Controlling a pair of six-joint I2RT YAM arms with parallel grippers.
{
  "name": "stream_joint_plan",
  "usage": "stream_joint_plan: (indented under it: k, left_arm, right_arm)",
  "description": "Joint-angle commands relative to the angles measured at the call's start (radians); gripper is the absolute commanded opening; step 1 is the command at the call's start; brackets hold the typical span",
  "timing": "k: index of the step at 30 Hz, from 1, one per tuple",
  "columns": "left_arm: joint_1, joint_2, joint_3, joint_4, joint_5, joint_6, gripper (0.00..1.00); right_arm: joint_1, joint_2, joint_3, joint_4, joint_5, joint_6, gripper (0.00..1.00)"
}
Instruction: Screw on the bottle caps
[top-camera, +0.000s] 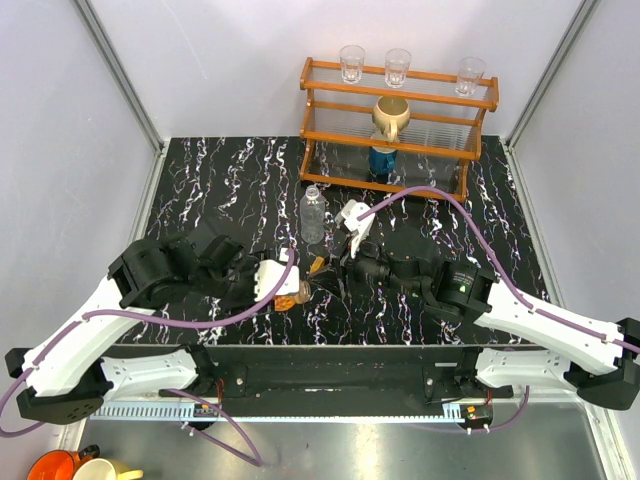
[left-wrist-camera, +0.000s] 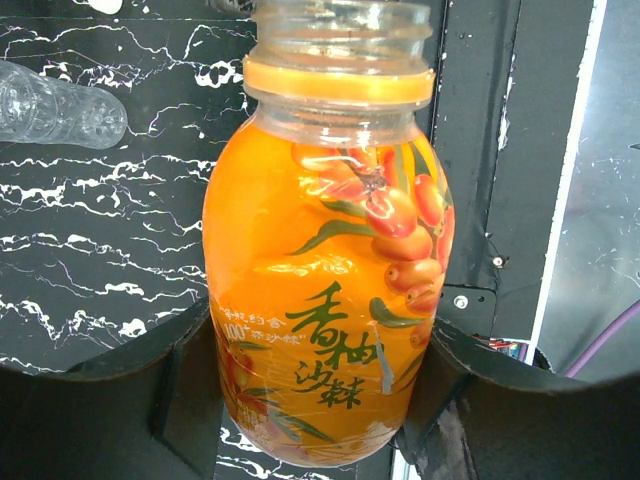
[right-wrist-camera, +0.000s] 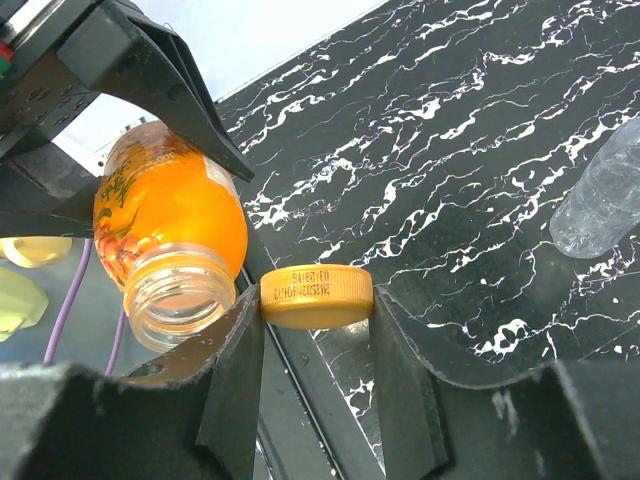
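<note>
1. Left gripper (left-wrist-camera: 320, 400) clasps the orange bottle (left-wrist-camera: 320, 300) round its lower body; the threaded neck is bare.
2. Right gripper (right-wrist-camera: 315, 345) pinches the orange cap (right-wrist-camera: 316, 296) by its rim, just beside the bottle's mouth, not on it.
3. Step judged: alignment. Next, the cap must be centred squarely over the mouth, seated and turned.
4. Clear bottle (top-camera: 313, 212) stands apart.

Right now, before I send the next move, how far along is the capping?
Done: no cap seen screwed on yet. In hand: the left gripper is shut on the orange bottle, whose mouth is uncapped; the right gripper pinches the orange cap beside that mouth, not on it. Left: seat and twist this cap, then do the clear bottle standing on the table; I cannot spot its cap.
</note>
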Motion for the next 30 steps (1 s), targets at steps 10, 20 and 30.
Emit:
stream_joint_plan:
  k: [10,20,30]
  left_arm:
    - [0.018,-0.006,0.008,0.039,-0.014,-0.029,0.45]
    - [0.023,0.004,0.008,0.045,-0.022,-0.032,0.45]
    - [0.027,0.027,0.023,0.067,-0.027,-0.043,0.45]
  right_arm:
    - [0.000,-0.048,-0.014,0.012,0.019,0.007,0.13]
    - [0.002,-0.044,0.000,-0.004,0.005,0.008,0.13]
    - [0.011,-0.016,-0.008,0.038,0.005,0.016,0.13]
